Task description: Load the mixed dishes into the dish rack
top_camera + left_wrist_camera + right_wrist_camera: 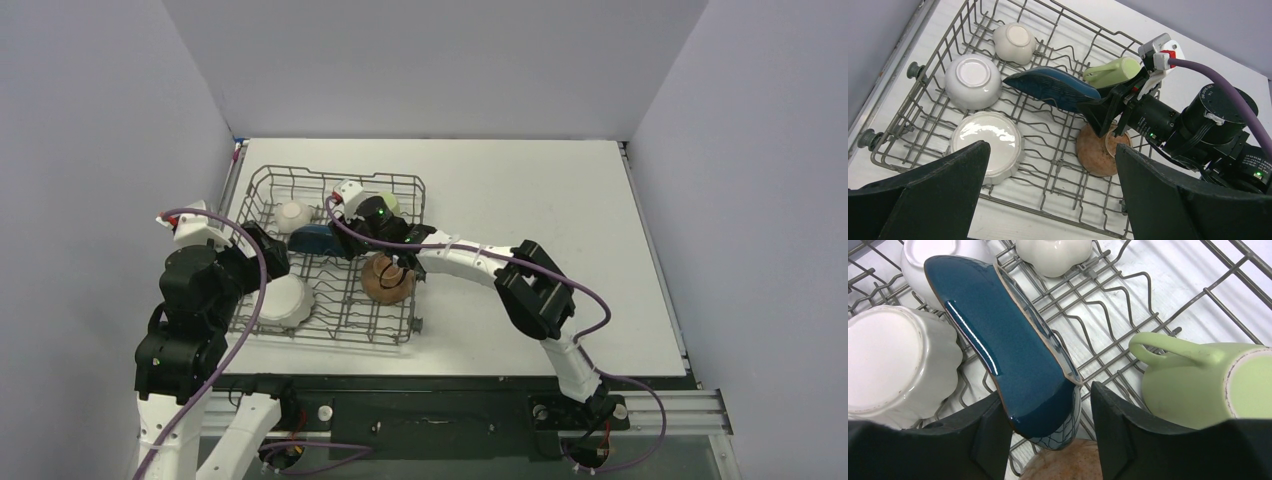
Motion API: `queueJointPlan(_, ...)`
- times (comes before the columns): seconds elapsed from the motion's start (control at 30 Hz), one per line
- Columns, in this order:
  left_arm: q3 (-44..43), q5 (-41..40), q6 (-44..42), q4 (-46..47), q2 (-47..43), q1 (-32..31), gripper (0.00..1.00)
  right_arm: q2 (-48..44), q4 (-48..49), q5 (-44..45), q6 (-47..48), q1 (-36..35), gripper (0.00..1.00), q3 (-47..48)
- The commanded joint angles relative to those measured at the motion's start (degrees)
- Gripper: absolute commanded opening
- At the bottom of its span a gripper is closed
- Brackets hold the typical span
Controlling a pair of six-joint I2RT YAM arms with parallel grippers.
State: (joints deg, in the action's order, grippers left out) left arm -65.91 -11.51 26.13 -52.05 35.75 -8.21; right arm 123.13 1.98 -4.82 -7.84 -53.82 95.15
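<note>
From the top camera, the dish rack (pixel 330 338) is sitting at about 9 o'clock on the white surface (pixel 540 190). The right tool (pixel 345 243) is reaching into its middle, at the end of the dark blue dish (pixel 312 240). The left tool (pixel 268 252) is hovering over the rack's 9 o'clock edge.

From the left wrist, the left tool (pixel 1050 150) is gaping wide with nothing between its fingers. All six pieces are lying inside the rack:
- The tiny cream dish (pixel 1015 42) is lying at 12 o'clock, base up.
- The plain white bowl (pixel 973 80) is lying at 10 o'clock, base up.
- The scalloped bowl (pixel 988 142) is lying at 8 o'clock.
- The blue dish is standing on edge in the centre.
- The green mug (pixel 1110 72) is lying on its side at 2 o'clock.
- The brown bowl (pixel 1095 152) is lying at 5 o'clock, beneath the right tool (pixel 1110 125).

From the right wrist, the right tool (pixel 1048 410) is straddling the blue dish's near end. One finger is looking as if it is touching the dish, and a thin gap is showing by the other. It is letting go. The mug is lying at 3 o'clock and the scalloped bowl at 9 o'clock, both just beside the dish.

Judging from this, the final step is in hand: seating the blue dish between the tines. The next move is calling for a full release and a straight lift away, without knocking the dish over or bumping the mug.
</note>
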Motion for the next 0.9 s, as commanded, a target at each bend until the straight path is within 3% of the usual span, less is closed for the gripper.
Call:
queueJointPlan(0.0, 0.1, 0.6, -0.2, 2.7, -0.2, 0.1, 0.96, -3.7, 2.4, 1.2, -1.4, 0.4, 0.53, 2.1)
queueJointPlan(0.87, 0.5, 1.0, -0.2, 2.8, -0.3, 0.1, 0.96, -6.7, -4.0, 13.3, 6.1, -4.7, 0.73, 3.1)
